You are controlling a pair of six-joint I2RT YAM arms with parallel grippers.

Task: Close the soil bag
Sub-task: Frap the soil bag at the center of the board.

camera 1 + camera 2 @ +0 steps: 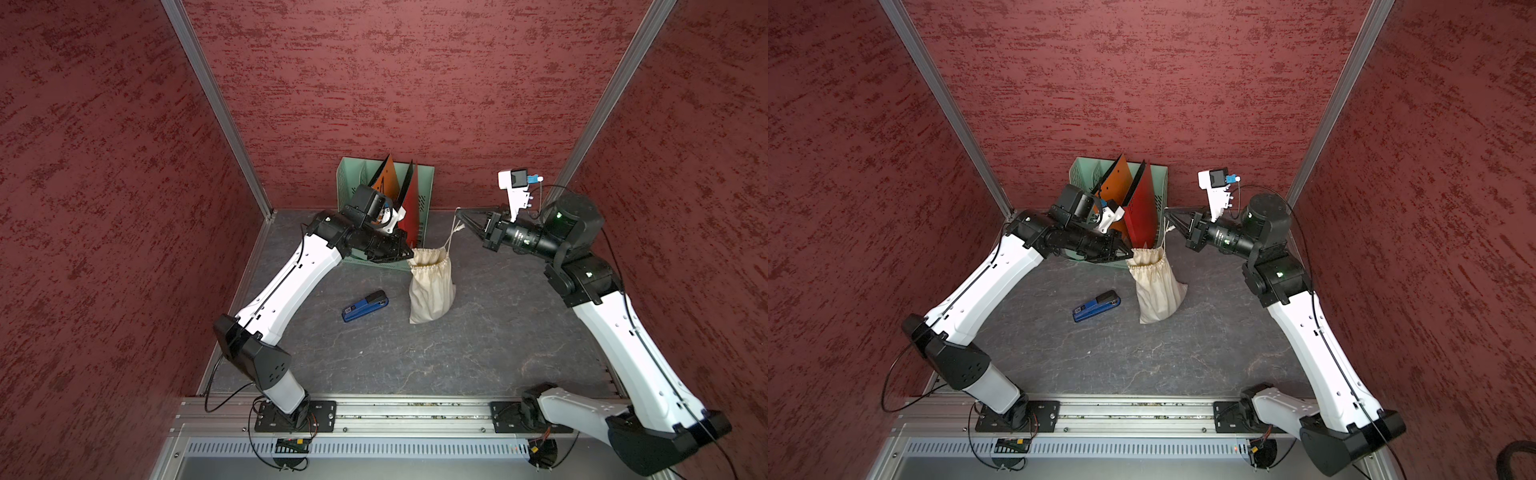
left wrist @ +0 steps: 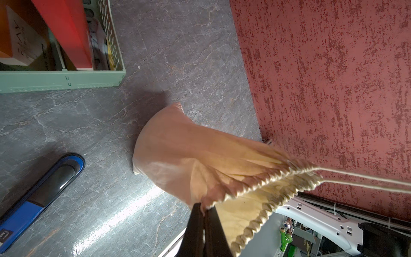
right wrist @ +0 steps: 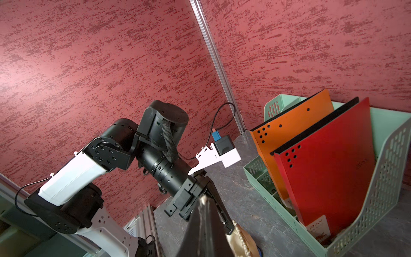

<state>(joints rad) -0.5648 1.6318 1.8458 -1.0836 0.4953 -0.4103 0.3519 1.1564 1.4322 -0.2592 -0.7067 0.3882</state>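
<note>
Both top views: soil bag (image 1: 430,291) stands upright at frame centre on the grey table (image 1: 415,365). Neck is gathered in pleats, mouth not fully shut, contents can't be seen. Left gripper (image 1: 409,254) comes in from the left, jaws clamped on the bag rim. Right gripper (image 1: 457,212) sits up-right of the bag, jaws pinched together on the cords (image 1: 450,239), which run from its tip down to the neck. Green file rack (image 1: 423,183) is behind the bag at the back wall, w/ orange folder (image 1: 384,174) + red folder (image 1: 412,208) standing tilted in it. Blue/black stapler (image 1: 365,306) lies flat left of the bag, apart from it.

Left wrist: bag fills mid to lower right. Black fingers (image 2: 195,222) at bottom centre grip the pleated rim. 2 cords leave the neck taut and run off the right edge. Rack corner is upper left, w/ red folder + some papers inside. Stapler lower left.

Right wrist: closed black fingers (image 3: 193,233) at bottom centre, a bit of bag rim just right of them. Rack at right holds orange + red folders. Left arm (image 3: 73,178) at centre-left.

Counts: 1 bag, 2 cords, 1 rack, 2 folders, 1 stapler, 2 grippers.
</note>
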